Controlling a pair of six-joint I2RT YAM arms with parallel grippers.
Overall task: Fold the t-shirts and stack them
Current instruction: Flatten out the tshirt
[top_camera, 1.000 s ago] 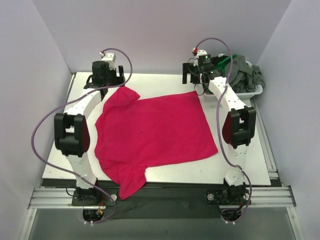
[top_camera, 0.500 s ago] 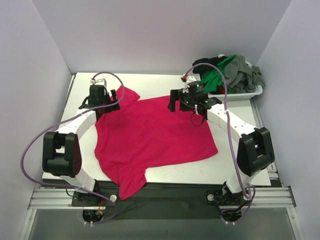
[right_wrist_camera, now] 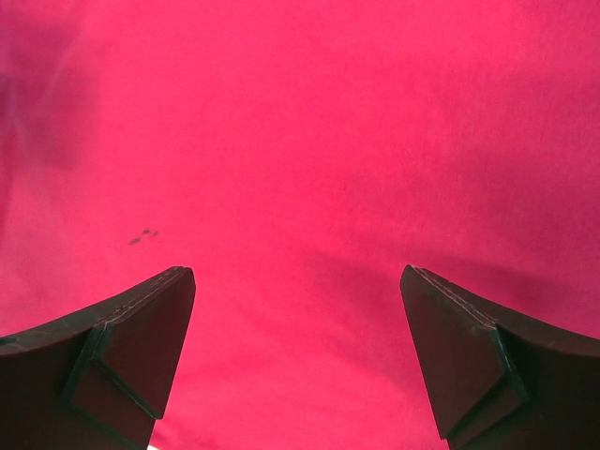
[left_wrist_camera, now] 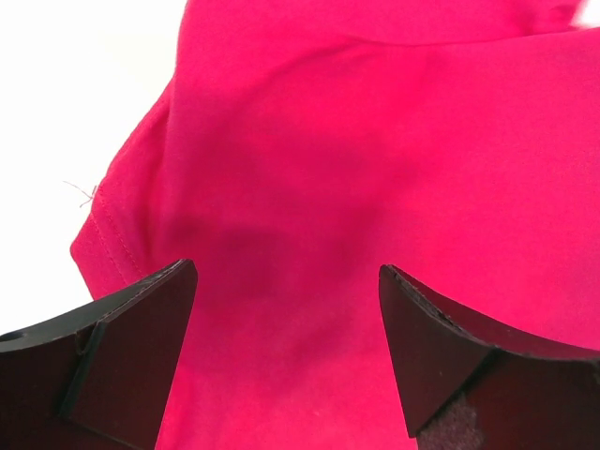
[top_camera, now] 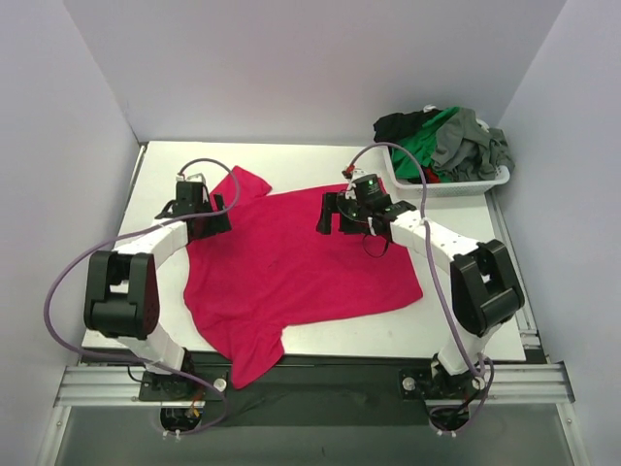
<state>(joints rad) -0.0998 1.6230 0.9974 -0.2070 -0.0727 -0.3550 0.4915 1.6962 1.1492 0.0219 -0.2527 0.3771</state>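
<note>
Crimson-red cloth t-shirt, left fingers and right fingers spread above.
Shallow pinch may catch one layer, bunching it.

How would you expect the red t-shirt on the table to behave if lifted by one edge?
The red t-shirt will probably drape limply: its near sleeve hangs over the table edge. Thin and flat, it looks light. Pushed, it would likely bunch, not slide.
</note>
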